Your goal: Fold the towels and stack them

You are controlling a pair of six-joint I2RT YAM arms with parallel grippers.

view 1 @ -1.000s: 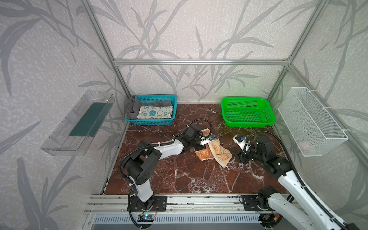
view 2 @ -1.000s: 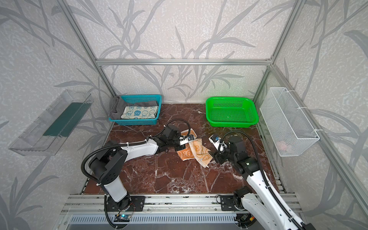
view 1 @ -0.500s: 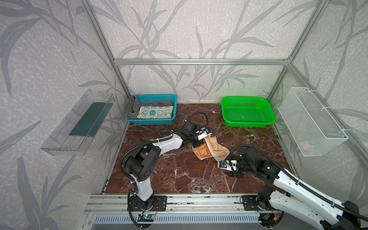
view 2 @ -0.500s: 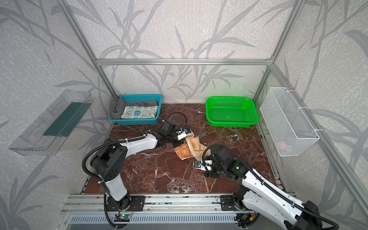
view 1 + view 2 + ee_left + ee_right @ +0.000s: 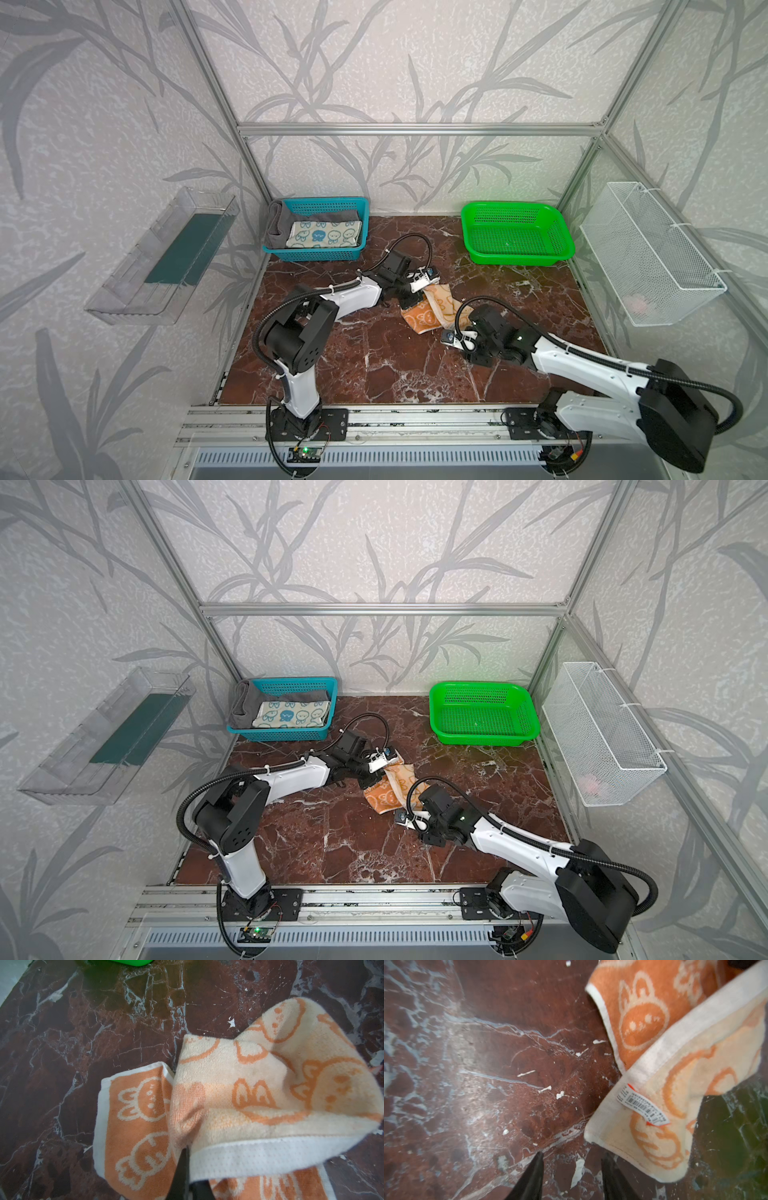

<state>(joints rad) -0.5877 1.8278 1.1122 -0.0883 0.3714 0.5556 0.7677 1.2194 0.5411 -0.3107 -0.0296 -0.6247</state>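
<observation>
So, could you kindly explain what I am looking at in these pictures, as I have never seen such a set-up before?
These are two robot arms mounted on a rail at the front of a marble-patterned table. The two wide pictures come from one camera head above, looking down on everything. The two close-ups come from a small camera on each arm's wrist.

Each arm ends in a two-fingered hand. The left hand is shut on the white hem of the orange bunny towel, which lies half folded in the middle of the table. The right hand is open and holds nothing; it hovers low beside the towel's tagged corner.

At the back, the blue basket holds a grey towel with a teal bunny towel lying on it. The green basket has no towel in it.
</observation>
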